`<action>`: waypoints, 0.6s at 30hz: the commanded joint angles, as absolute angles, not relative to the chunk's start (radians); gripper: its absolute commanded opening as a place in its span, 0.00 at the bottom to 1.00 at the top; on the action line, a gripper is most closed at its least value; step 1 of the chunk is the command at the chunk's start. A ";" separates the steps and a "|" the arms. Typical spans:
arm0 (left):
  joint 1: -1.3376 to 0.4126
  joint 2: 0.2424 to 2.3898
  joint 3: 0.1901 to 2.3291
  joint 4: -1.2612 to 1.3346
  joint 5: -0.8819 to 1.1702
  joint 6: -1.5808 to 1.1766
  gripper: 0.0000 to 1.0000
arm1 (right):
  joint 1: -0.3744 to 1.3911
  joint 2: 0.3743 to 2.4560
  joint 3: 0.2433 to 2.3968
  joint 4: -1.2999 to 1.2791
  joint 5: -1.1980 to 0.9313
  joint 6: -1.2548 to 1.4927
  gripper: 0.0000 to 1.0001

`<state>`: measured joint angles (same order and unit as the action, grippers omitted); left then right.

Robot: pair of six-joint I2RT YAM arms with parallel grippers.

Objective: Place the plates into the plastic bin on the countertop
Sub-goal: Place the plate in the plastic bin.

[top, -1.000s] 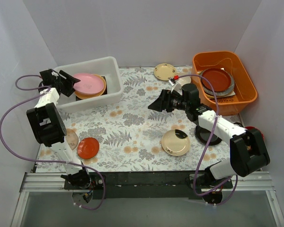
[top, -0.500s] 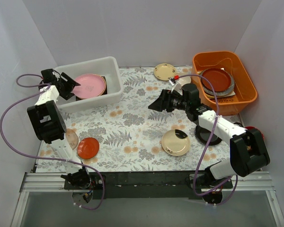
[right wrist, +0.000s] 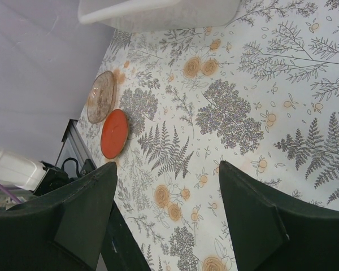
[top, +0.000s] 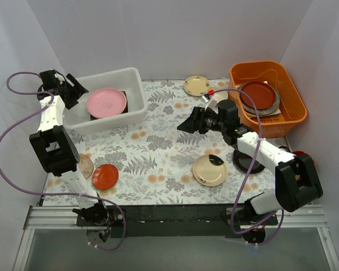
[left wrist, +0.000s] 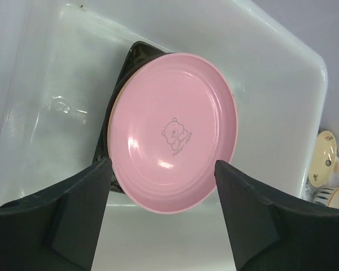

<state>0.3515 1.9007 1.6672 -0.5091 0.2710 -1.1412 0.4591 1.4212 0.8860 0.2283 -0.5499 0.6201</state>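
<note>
The pink plate lies in the white plastic bin on top of a black square plate; in the left wrist view the pink plate shows a small bear print. My left gripper is open and empty, above the bin's left end, its jaws wide, up and to the left of the plate and clear of it. My right gripper is open and empty above the middle of the fern-print countertop, also in the right wrist view. A red-orange saucer lies front left.
A cream plate lies front right and a small cream plate at the back. An orange tub holds a red-brown plate. A clear saucer sits by the red-orange one. A dark round dish lies under the right arm.
My left gripper has drawn back up and to the left, away from the pink plate, which stays lying in the bin. The right arm has not moved.
</note>
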 commanded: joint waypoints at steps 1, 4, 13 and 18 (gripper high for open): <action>0.354 1.760 1.688 -0.537 0.301 -1.132 0.73 | 0.456 1.370 0.888 0.223 -0.555 0.597 0.80; 0.351 1.694 1.645 -0.516 0.360 -1.157 0.73 | 0.456 1.355 0.882 0.206 -0.545 0.589 0.80; 0.252 1.574 1.552 -0.518 0.460 -1.141 0.70 | 0.454 1.290 0.858 0.126 -0.517 0.571 0.80; 0.124 1.511 1.487 -0.514 0.423 -1.146 0.69 | 0.453 1.243 0.825 0.089 -0.491 0.563 0.80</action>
<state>0.2138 1.5841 1.5341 -0.5030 0.4164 -1.1488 0.4591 1.2922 0.8532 0.1204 -0.5179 0.5888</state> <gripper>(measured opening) 0.696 0.805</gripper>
